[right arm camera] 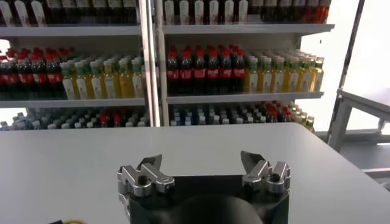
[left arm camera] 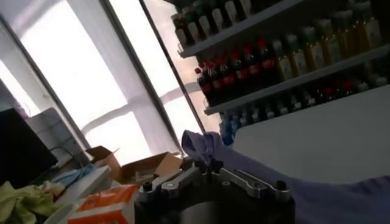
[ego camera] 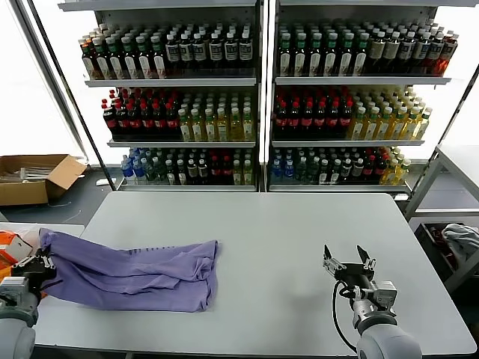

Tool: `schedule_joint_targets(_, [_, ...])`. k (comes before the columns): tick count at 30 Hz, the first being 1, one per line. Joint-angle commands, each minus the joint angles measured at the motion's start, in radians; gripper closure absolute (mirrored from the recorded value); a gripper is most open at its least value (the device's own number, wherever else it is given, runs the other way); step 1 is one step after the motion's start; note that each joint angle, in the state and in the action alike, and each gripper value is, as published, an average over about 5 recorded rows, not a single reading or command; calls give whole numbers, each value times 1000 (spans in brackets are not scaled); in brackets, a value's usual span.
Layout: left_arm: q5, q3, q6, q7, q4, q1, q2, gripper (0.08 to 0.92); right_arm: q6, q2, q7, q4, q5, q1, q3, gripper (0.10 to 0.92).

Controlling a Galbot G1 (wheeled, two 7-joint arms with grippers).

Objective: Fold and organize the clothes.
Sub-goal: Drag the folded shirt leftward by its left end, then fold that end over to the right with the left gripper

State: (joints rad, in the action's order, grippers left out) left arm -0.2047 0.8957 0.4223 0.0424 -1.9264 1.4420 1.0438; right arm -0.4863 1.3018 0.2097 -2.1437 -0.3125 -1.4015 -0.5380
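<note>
At the table's [ego camera: 284,247] left edge, the crumpled purple T-shirt [ego camera: 135,273] is clamped at its outer corner by the left gripper [ego camera: 37,265], while bare tabletop is left around the spread-fingered right gripper [ego camera: 349,262].

thin soft cloth T-shirt [ego camera: 142,275], matt smooth table [ego camera: 284,239]

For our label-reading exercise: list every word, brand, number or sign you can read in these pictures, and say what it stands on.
None can be read.
Bottle labels on the shelves: too small.
Print on the lavender T-shirt: folded in, only faint marks.
Orange box beside the left gripper: print blurred.
</note>
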Motion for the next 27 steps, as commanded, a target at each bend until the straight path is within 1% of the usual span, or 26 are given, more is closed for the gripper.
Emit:
schedule_joint_targets(1, [21, -293, 46, 26, -119, -24, 134, 907, 0, 7, 4, -22, 1, -25, -9, 203])
schedule_joint_targets(5, [24, -378, 76, 36, -132, -59, 176, 907, 1, 19, 4, -28, 5, -35, -8, 203])
schedule_joint_targets(9, [52, -429, 80, 37, -123, -84, 205, 907, 9, 31, 1, -28, 21, -43, -2, 203])
schedule_joint_targets(16, [64, -470, 77, 35, -120, -87, 217, 907, 19, 40, -1, -27, 33, -60, -1, 203])
schedule_joint_targets(27, [85, -515, 73, 32, -113, -93, 260, 907, 36, 44, -4, -26, 37, -79, -3, 203])
